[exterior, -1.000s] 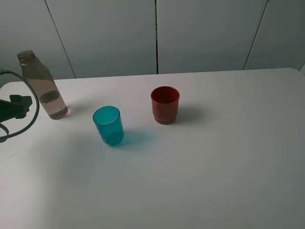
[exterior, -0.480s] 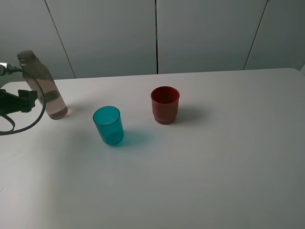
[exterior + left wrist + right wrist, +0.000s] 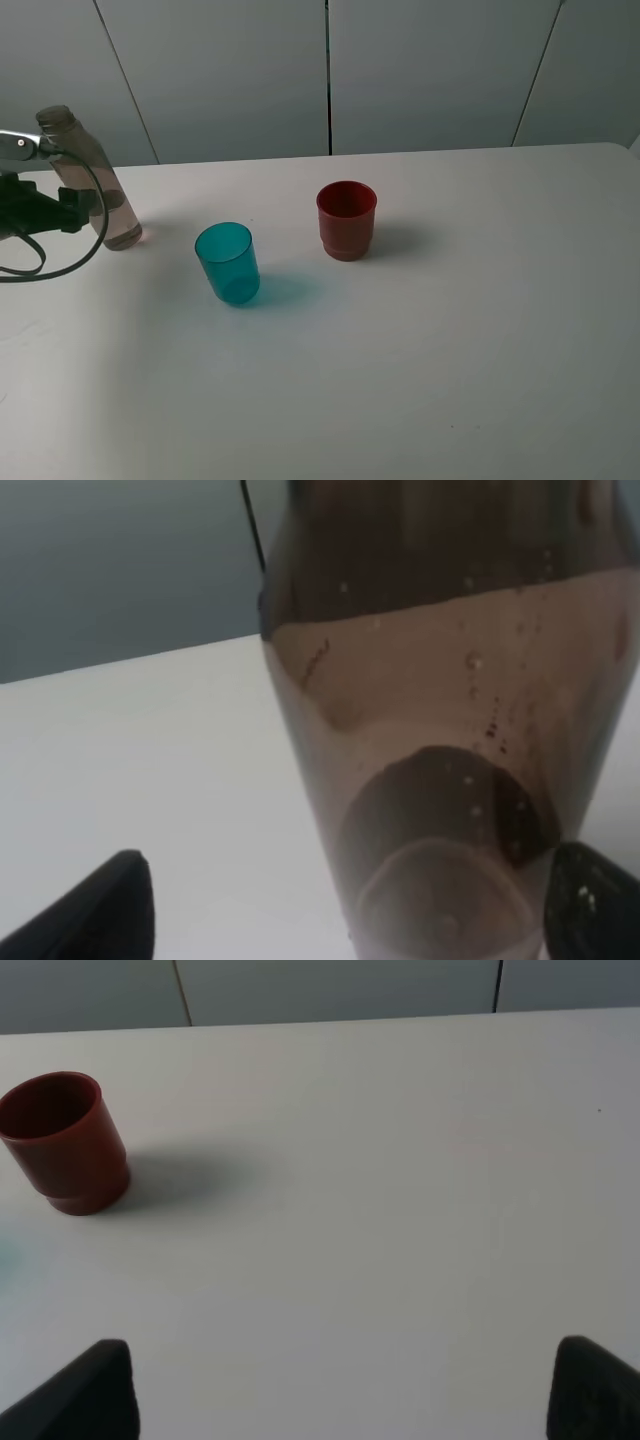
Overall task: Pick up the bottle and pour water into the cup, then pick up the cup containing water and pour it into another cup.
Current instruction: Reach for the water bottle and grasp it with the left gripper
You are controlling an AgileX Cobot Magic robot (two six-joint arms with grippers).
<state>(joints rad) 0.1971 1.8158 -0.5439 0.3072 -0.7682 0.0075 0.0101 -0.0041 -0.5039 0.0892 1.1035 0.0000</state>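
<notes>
Standing smoky-brown bottle (image 3: 440, 730), partly filled

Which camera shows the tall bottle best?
The exterior high view: the bottle shows nearly whole, neck to base. The left wrist view shows only its lower part, close up; the right wrist view misses it.

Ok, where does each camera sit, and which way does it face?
Exterior high: up high, looking down on table, bottle, teal cup, red cup; left gripper at its edge.
Left wrist: on left arm, close on the bottle; fingertips flank it.
Right wrist: on right arm, facing the red cup; right gripper open.
Shared: bottle, first two; red cup, first and third.
</notes>
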